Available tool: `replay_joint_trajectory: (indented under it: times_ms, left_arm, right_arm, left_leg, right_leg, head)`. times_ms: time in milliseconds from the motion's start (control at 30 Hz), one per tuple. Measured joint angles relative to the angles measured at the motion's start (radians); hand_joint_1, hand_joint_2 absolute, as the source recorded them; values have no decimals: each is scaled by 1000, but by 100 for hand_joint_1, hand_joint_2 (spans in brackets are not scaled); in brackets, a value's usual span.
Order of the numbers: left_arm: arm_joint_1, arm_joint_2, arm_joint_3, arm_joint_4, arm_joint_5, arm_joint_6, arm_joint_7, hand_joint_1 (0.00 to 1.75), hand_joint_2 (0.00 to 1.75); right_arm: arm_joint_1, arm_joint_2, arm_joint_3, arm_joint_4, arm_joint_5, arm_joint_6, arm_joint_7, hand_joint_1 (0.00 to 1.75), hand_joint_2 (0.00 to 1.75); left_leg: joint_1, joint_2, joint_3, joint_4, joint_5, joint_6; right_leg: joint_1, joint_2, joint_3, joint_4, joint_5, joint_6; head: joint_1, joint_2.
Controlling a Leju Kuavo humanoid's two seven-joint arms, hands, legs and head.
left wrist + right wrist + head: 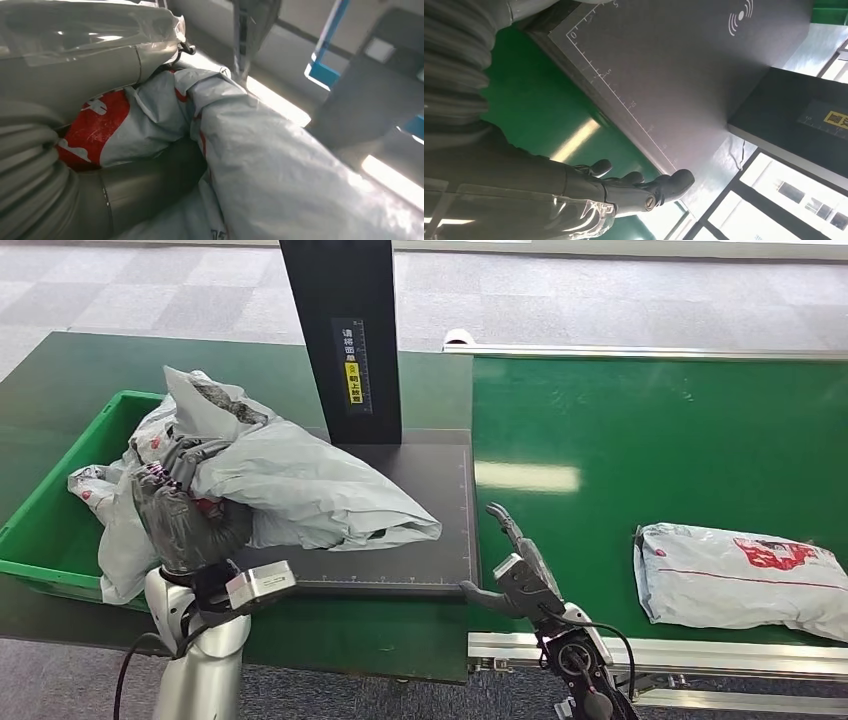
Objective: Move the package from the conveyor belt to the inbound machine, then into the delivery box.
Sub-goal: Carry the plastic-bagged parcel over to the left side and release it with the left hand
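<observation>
Left hand [185, 515] fingers [160, 485] around grey package [300, 485]; right hand [515, 570] fingers [664, 185] spread, empty

A dark green surface [60, 370] carries the equipment. Grey carpet-tiled floor [600, 290] lies beyond it. A black cable [125, 672] hangs below the near edge of the surface.
</observation>
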Motion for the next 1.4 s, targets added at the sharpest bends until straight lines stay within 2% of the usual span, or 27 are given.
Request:
replay_joint_trajectory:
  times_ms: [33,367,567,867,1000,1400]
  left_arm:
    - [-5,-1,19,-15,8,0,0,175,0]
    - [-62,-8,228,-142,117,0,0,175,0]
    - [-74,-12,289,-198,139,0,0,175,0]
    - [-102,-18,346,-206,126,0,0,175,0]
    - [-112,-21,359,-215,137,0,0,175,175]
    - [-112,-25,360,-317,267,0,-2,175,175]
  right_arm:
    - [3,0,0,-1,1,-3,0,0,175]
    - [31,-8,0,-2,2,-19,-4,0,175]
    - [31,-9,0,-2,2,-19,-4,0,175]
    - [29,-8,0,-2,2,-18,-7,0,175]
    - [25,-8,0,-1,4,-18,-14,0,175]
    - [-17,0,8,28,5,-14,-25,0,175]
  left_leg:
    - [0,0,0,0,0,0]
    - [0,0,0,0,0,0]
    - [0,0,0,0,0,0]
    - [0,0,0,0,0,0]
    - [0,0,-1,0,0,0]
    - [0,0,-1,0,0,0]
  right_leg:
    - [0,0,0,0,0,0]
    - [0,0,0,0,0,0]
    - [0,0,0,0,0,0]
    - [0,0,0,0,0,0]
    - [0,0,0,0,0,0]
    - [0,0,0,0,0,0]
  head:
    - [0,0]
    - [0,0]
    - [0,0]
    - [0,0]
    - [0,0]
    - [0,0]
